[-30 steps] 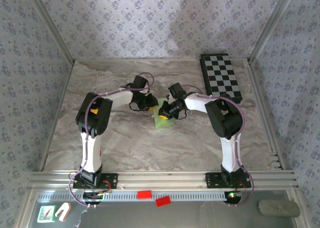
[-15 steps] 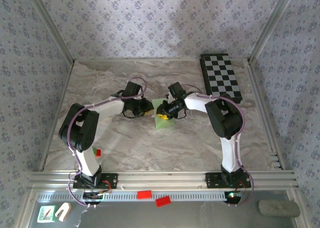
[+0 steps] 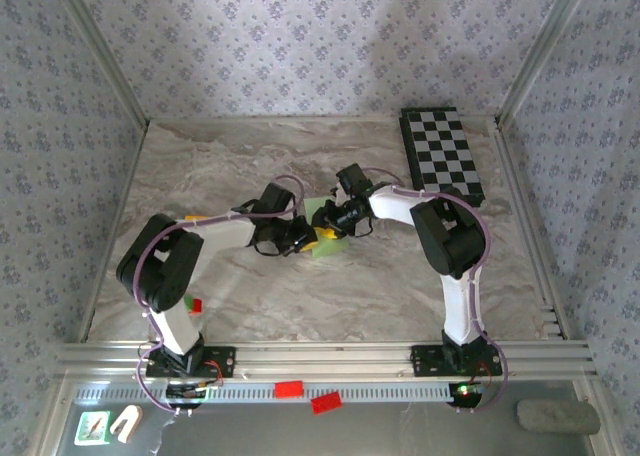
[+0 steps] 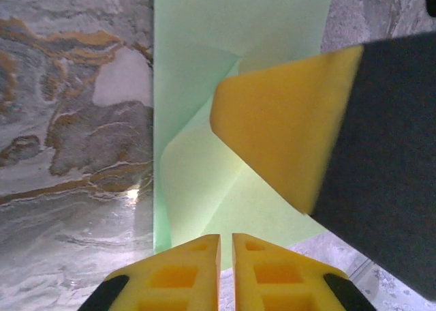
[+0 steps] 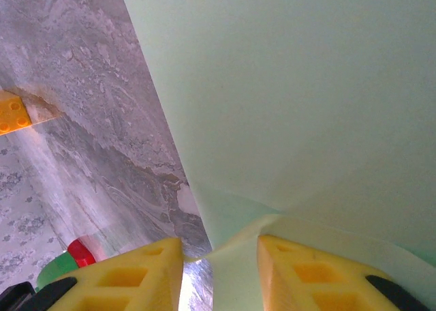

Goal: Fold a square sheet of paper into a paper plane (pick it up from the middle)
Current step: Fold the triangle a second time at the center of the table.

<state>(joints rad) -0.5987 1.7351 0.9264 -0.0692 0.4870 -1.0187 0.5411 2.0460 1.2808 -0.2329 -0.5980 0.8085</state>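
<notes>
The square sheet of paper (image 3: 326, 248), light green and creased into a smaller shape, lies mid-table between both grippers. In the left wrist view the paper (image 4: 197, 86) shows diagonal folds. My left gripper (image 4: 226, 237) sits at its near edge, the jaws shut to a thin slit; whether paper is pinched I cannot tell. From above, the left gripper (image 3: 303, 238) is at the paper's left side. My right gripper (image 3: 329, 223) reaches in from the right, and one of its yellow fingers (image 4: 286, 127) hovers over the paper. The right gripper (image 5: 219, 246) is open, with a raised fold of paper (image 5: 306, 86) between its fingers.
A black-and-white checkered board (image 3: 443, 161) lies at the back right. A small red block (image 3: 196, 304) sits by the left arm's base. Red and green blocks (image 5: 75, 256) show on the marble near the left arm's base. Patterned walls enclose the table on three sides.
The left arm swung down toward the paper's near-left side and its jaws closed. The right gripper's jaws opened a little while that arm stayed in place.
</notes>
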